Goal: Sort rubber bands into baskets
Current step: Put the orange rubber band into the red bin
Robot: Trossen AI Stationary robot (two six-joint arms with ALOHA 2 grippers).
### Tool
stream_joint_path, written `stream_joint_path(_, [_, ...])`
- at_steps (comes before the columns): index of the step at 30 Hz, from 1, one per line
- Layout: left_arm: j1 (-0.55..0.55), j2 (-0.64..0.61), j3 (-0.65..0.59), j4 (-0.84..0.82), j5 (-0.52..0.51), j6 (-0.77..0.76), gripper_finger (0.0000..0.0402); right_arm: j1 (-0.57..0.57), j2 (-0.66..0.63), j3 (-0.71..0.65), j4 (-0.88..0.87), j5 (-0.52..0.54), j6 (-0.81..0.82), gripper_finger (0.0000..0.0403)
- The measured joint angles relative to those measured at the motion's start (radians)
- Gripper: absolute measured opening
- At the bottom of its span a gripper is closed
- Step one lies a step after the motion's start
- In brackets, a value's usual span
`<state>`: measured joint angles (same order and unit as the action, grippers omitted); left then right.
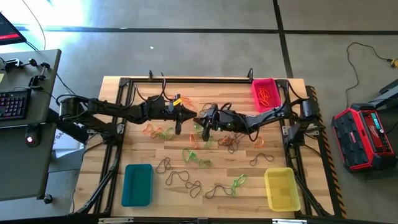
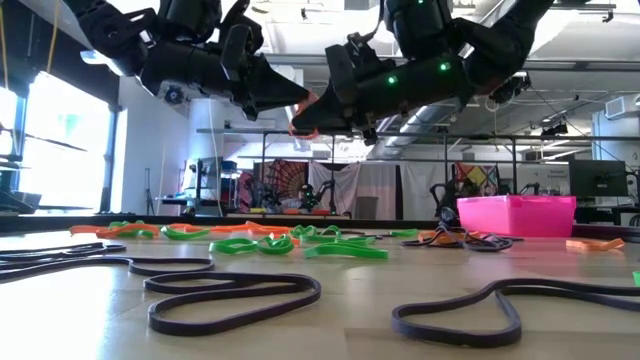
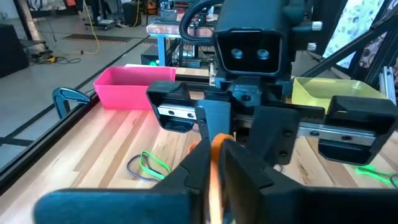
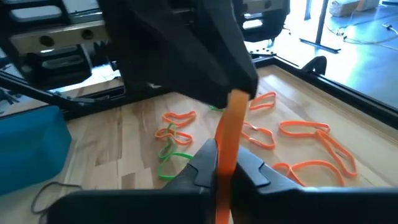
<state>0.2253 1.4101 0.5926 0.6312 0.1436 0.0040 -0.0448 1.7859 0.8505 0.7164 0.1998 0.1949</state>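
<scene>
Handover step in hand: left gripper [image 3: 214, 163] and right gripper [image 4: 225, 163] are both pinching one thin orange rubber band [image 4: 227, 140] mid-air above worktop centre. Next move, by my judgement: left releasing, right carrying to pink-red plastic basket [image 1: 265, 93].

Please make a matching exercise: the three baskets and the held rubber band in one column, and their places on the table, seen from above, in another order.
1. pink basket
2. teal basket
3. yellow basket
4. orange rubber band

a. near left corner
b. between the two grippers, above mid-table
c. far right corner
d. near right corner

Pairs: 1-c, 2-a, 3-d, 4-b
</scene>
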Motion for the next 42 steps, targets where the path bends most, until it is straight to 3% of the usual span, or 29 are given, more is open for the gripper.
stream_joint_path(4, [0.001,-0.007,0.0,-0.022,-0.017,0.027,0.0084,0.0,-0.009,0.0,-0.04,0.013,0.033,0.0009])
stream_joint_path(12, [0.004,-0.07,-0.001,-0.114,-0.086,0.061,0.0155,-0.015,-0.112,-0.001,-0.266,0.144,0.052,0.0002])
stream_joint_path(24, [0.026,-0.114,-0.001,-0.28,-0.16,0.087,0.017,-0.194,-0.475,-0.001,-1.024,0.479,0.174,0.0])
stream_joint_path(29, [0.026,-0.114,-0.001,-0.276,-0.159,0.086,0.017,-0.332,-0.558,-0.002,-1.3,0.545,0.251,0.0])
stream_joint_path(42, [0.025,-0.113,-0.001,-0.293,-0.156,0.076,0.017,-0.628,-0.555,-0.204,-1.29,0.503,0.327,0.0])
